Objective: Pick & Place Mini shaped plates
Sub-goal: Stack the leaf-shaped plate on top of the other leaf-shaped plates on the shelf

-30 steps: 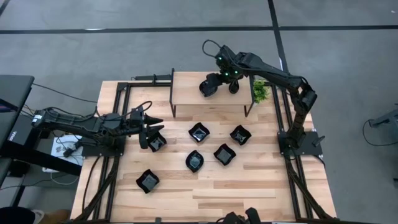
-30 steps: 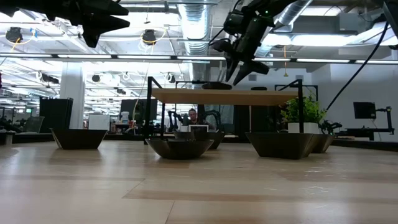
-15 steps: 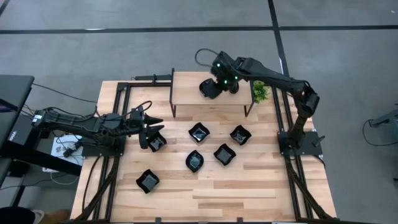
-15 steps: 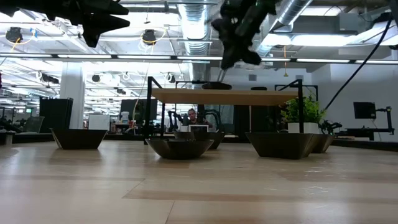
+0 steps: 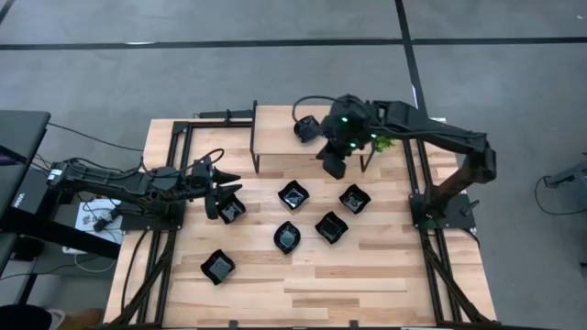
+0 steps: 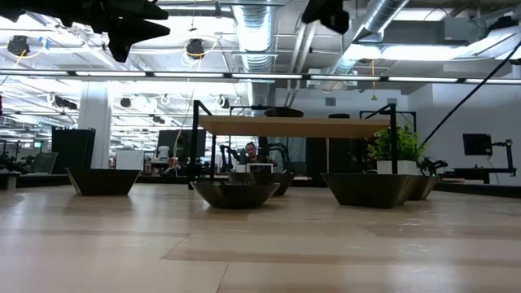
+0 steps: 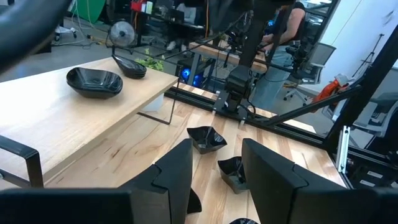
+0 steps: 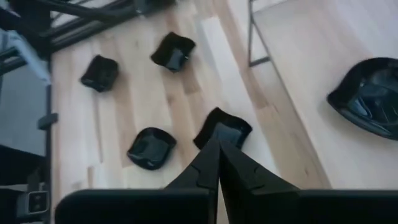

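A: Right gripper (image 5: 332,166) hangs over the front edge of the raised wooden shelf (image 5: 275,137), high above the table (image 5: 367,275). Fingers pressed together tip to tip, nothing between them.

B: Plates?

A: One black wavy-edged plate (image 5: 304,128) sits on the shelf, just beside the gripper's wrist; a second dark dish (image 7: 129,66) farther along the shelf shows only from the left wrist. On the table below lie six more: two wavy-edged squares (image 5: 293,194) and (image 5: 354,198) nearest the shelf, two (image 5: 287,237) and (image 5: 330,226) a row back, one (image 5: 218,267) alone toward the near left, and one (image 5: 230,210) under the left gripper (image 5: 227,190).

B: Left arm?

A: Waiting low over that plate, fingers (image 7: 174,177) partly open, holding nothing.

B: So what is the step?

A: My reading: the right arm is between placements, headed for the next table plate. The wavy square (image 8: 224,132) shows directly past its closed tips in the right wrist view, so that one is the likely target.

B: Advice?

A: Open the jaws before descending, not at the rim. These dishes are glossy with sloping walls; pinch one wall, one finger inside and one outside, at a flat stretch of the wavy edge. Come straight down to avoid nudging the neighbouring plate, and clear the shelf's front frame (image 5: 312,158) on the lift.

B: Risk?

A: Slip on glaze, or crowding the left arm.
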Robot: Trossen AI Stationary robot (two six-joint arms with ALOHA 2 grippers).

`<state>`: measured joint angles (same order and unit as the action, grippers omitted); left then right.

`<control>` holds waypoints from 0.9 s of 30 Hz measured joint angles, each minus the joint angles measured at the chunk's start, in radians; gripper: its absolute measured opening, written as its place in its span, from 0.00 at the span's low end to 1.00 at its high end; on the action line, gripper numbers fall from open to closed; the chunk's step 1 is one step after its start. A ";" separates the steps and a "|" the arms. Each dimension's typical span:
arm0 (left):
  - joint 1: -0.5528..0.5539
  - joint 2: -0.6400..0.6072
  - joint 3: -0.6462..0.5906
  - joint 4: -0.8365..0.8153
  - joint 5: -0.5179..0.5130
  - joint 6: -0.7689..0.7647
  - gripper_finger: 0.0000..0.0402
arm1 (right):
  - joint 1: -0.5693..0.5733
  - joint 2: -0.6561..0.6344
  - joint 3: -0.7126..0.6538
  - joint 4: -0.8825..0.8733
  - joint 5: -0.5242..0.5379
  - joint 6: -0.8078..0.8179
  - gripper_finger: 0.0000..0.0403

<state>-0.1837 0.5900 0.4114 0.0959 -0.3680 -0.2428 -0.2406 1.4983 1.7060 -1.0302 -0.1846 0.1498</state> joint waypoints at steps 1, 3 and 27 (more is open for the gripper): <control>0.000 0.000 0.000 0.000 0.006 0.000 0.35 | 0.010 -0.022 -0.021 0.009 0.000 0.001 0.00; 0.000 0.000 0.000 0.000 0.038 0.000 0.35 | 0.032 -0.070 -0.083 0.037 0.000 0.022 0.01; 0.000 0.000 0.000 0.000 0.140 -0.038 0.35 | 0.457 0.051 -0.522 0.768 0.055 0.339 0.00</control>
<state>-0.1837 0.5900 0.4110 0.0955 -0.2277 -0.2813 0.2166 1.5491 1.1842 -0.2618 -0.1292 0.4885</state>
